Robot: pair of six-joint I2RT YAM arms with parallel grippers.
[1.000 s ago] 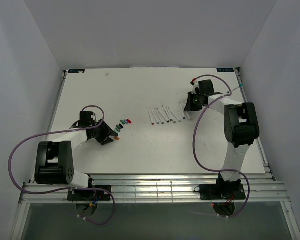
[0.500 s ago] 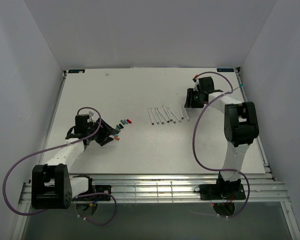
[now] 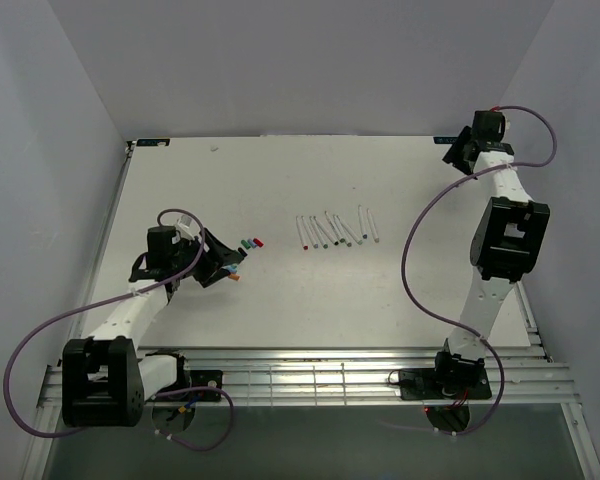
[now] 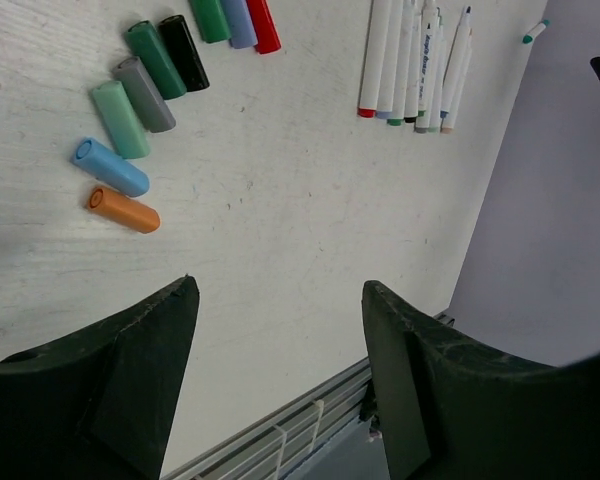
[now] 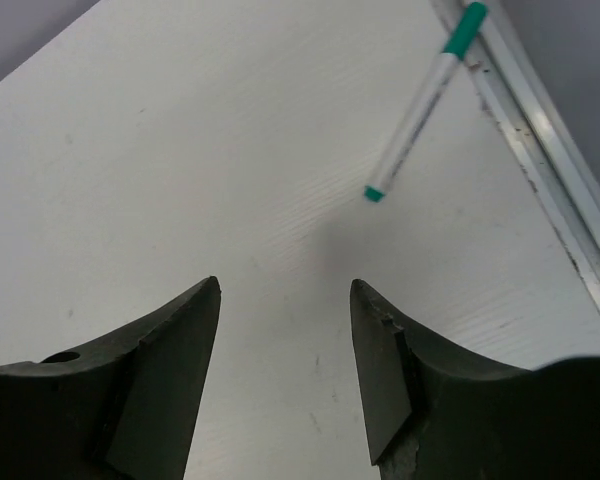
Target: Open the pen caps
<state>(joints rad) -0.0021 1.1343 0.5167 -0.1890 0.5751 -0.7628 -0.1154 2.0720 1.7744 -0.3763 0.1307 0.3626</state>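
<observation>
Several loose pen caps (image 4: 145,94) lie in a curved row on the white table, from orange (image 4: 124,210) and blue (image 4: 111,167) up to red (image 4: 263,22). In the top view this row (image 3: 247,243) sits just right of my left gripper (image 3: 220,265). That gripper (image 4: 277,290) is open and holds nothing, with the caps ahead and to its left. Several uncapped white pens (image 3: 335,230) lie side by side at mid-table. My right gripper (image 3: 460,150) is at the back right corner. It (image 5: 285,285) is open and empty, with a white pen wearing a green cap (image 5: 420,100) on the table ahead of it.
A metal rail (image 5: 540,150) edges the table just right of the green-capped pen. The side wall (image 3: 560,150) stands close to the right arm. The slatted front rail (image 3: 310,375) runs along the near edge.
My right arm has swung from the pen row to the back right corner and its jaws have opened. My left jaws have opened wider near the orange cap.
</observation>
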